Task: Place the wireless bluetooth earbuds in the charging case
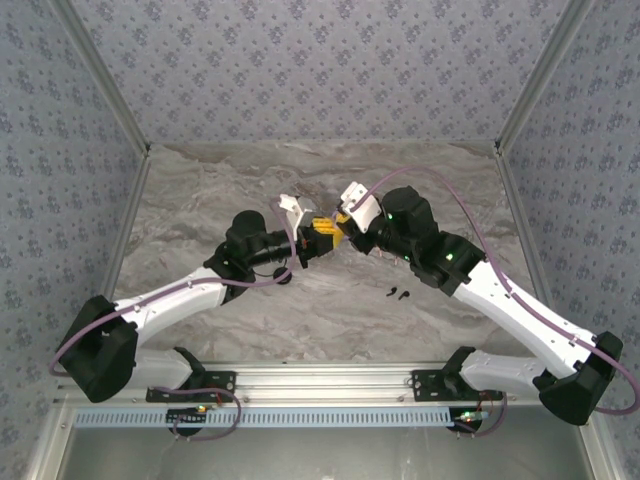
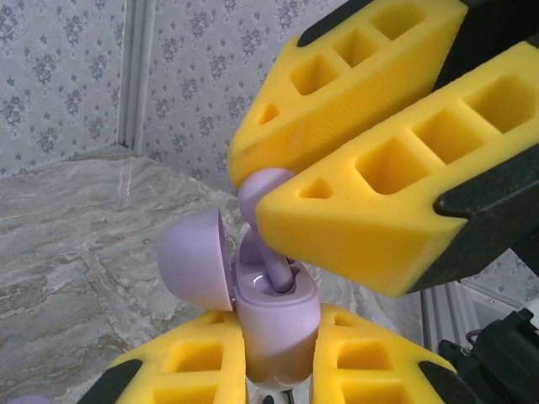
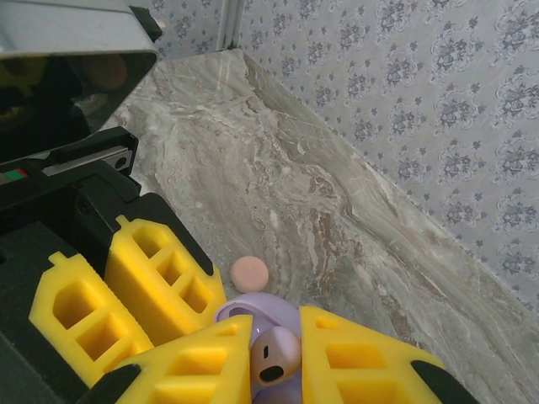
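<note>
Above the table's middle, my left gripper point(image 1: 312, 243) point(image 2: 278, 324) is shut on the pale purple charging case point(image 2: 276, 328), which stands upright with its lid point(image 2: 195, 261) swung open to the left. My right gripper point(image 1: 345, 232) point(image 3: 276, 337) is shut on one pale purple earbud point(image 3: 275, 358) point(image 2: 263, 198). The earbud's stem point(image 2: 283, 271) reaches down into a slot of the case. The right gripper's yellow fingers point(image 2: 362, 219) hang just over the case. A black pair of earbuds point(image 1: 400, 293) lies on the table in front of the right arm.
A small pink round disc point(image 3: 250, 270) lies on the marble table point(image 1: 250, 190) below the grippers. Patterned walls point(image 1: 320, 70) close the table in at the back and both sides. The left gripper's fingers point(image 3: 160, 269) stand close beside the right gripper.
</note>
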### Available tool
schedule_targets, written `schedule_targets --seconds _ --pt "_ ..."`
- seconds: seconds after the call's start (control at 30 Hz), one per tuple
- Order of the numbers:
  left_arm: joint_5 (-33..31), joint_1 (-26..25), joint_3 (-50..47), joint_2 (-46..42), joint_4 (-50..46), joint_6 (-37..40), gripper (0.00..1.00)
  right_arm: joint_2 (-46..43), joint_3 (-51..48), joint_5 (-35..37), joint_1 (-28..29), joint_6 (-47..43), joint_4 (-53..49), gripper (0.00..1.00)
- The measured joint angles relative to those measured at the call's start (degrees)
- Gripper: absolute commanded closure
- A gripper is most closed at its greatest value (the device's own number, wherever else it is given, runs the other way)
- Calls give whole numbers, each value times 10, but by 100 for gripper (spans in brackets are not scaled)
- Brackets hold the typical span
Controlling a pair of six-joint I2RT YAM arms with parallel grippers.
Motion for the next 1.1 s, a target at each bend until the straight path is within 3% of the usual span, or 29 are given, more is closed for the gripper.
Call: schedule_targets --seconds 0.6,1.1 --pt "6 -6 0 1 1 0 100 1 6 -94 -30 -3 -26 69" --pt "2 -6 0 16 31 0 100 7 77 -153 -80 50 -57 44"
